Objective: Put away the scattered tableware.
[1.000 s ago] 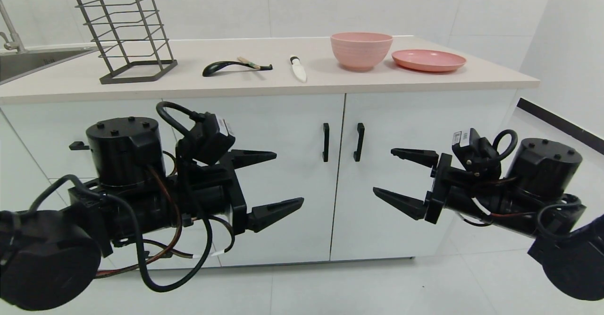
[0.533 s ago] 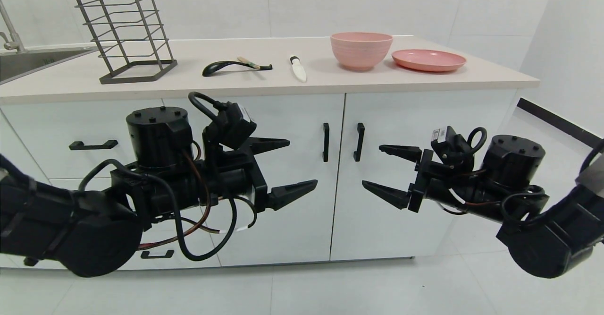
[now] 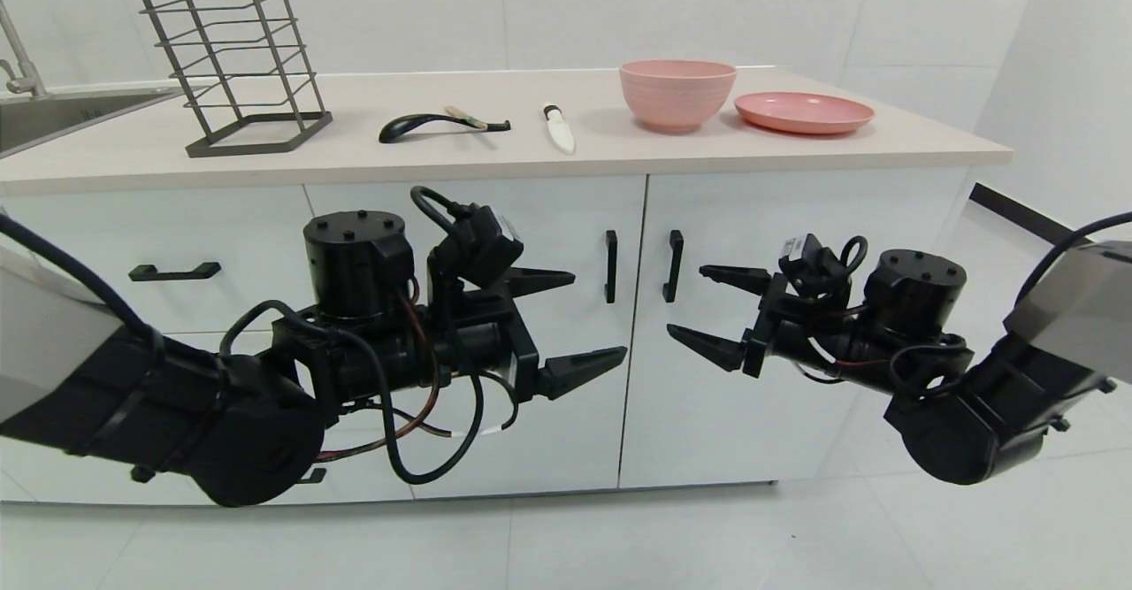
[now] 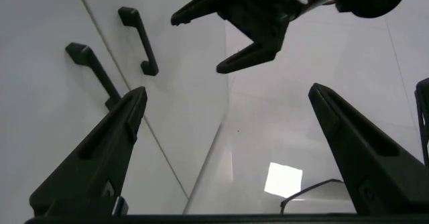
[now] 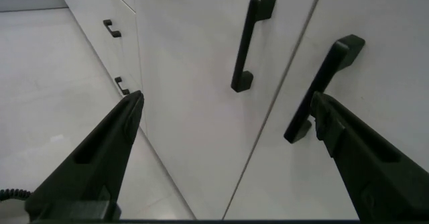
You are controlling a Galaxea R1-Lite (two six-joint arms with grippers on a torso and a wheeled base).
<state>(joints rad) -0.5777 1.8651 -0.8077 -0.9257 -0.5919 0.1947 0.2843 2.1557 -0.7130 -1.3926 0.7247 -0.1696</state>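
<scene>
left gripper (image 3: 599, 314) wide open, right gripper (image 3: 685, 299) likewise

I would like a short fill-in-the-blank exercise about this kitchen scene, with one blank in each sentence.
The bowl on the counter is ____ in colour.
The plate lies at the bowl's ____ side.
The knife lies between the black spoon and the ____.
The left gripper and the right gripper are both ____.
Missing words: pink, right, bowl, open.
</scene>
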